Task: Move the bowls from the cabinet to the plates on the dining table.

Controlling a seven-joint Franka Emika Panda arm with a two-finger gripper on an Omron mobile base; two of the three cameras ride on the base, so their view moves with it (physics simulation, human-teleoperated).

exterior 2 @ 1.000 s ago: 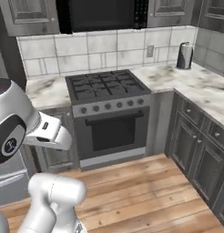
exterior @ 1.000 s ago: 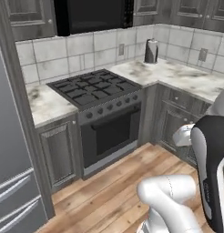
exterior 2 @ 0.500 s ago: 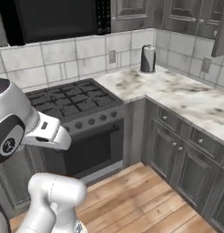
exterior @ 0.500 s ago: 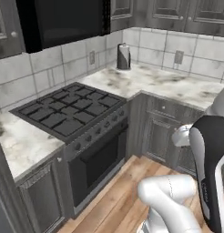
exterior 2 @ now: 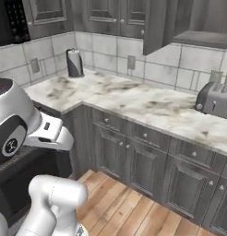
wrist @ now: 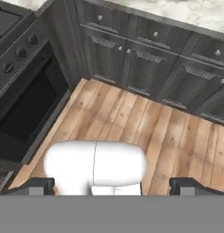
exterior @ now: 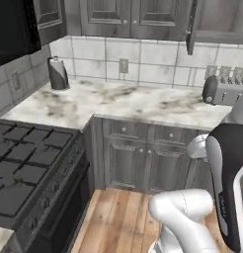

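Swung rightward since earlier, stove (exterior: 29,173) now left, toaster (exterior 2: 216,99) on bench (exterior 2: 147,103); approach step: cabinet (exterior 2: 180,20) door ajar, bowls unseen, pincer (wrist: 114,185) spread, empty; closing-in and reach required next.

cabinet (exterior 2: 189,23): inside cut off by top edge
toaster (exterior: 224,90): right end cut off by right edge

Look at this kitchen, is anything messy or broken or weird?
Only one thing stands out: a wall cabinet door hangs open above the counter, left of the toaster. Nothing looks spilled or broken.
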